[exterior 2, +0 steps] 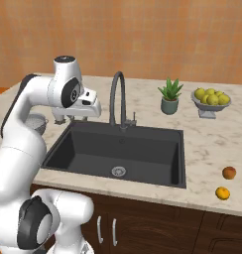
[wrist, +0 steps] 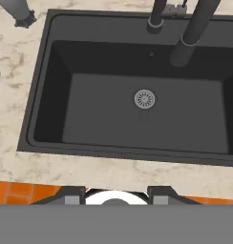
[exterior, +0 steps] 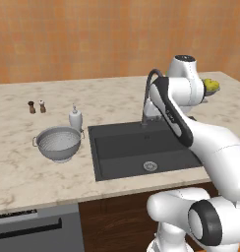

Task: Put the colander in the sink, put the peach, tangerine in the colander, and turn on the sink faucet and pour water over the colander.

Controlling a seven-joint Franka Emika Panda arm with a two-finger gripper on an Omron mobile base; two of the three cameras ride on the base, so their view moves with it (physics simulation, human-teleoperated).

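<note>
The colander [exterior: 58, 143] was a round silver-grey metal bowl, holed all over, with a small handle on each side. It stood upright on the desk [exterior: 23, 172], just outside the sink's [exterior: 141, 147] 9 o'clock edge in the left base view, not in the basin. A white soap bottle [exterior: 75, 118] stood just behind it at its 1 o'clock, and two small brown shakers [exterior: 36, 106] sat further back at 11 o'clock.

The sink was a wide, dark grey rectangle with a round silver drain [wrist: 144, 99] near its middle, and it held nothing. The sink faucet [exterior 2: 118, 99], a tall dark gooseneck, rose from the back rim; I saw no stream from it.

The desk was pale, veined marble, with dark wood cabinet doors under it and an orange-brown tiled wall [exterior: 92, 34] behind.

The right base view gave what the left one hid behind the arm: the peach [exterior 2: 229, 172] and the tangerine [exterior 2: 222, 193] lay close together on the desk well off to the sink's 4 o'clock, a potted green plant [exterior 2: 170, 96] stood at the sink's 1 o'clock, and a bowl of yellow fruit [exterior 2: 211, 99] just beyond it.

In the hand view the tool [wrist: 116, 193] hung above the front of the basin, looking down into it. Its two tips stood apart with nothing between them, holding nothing.
</note>
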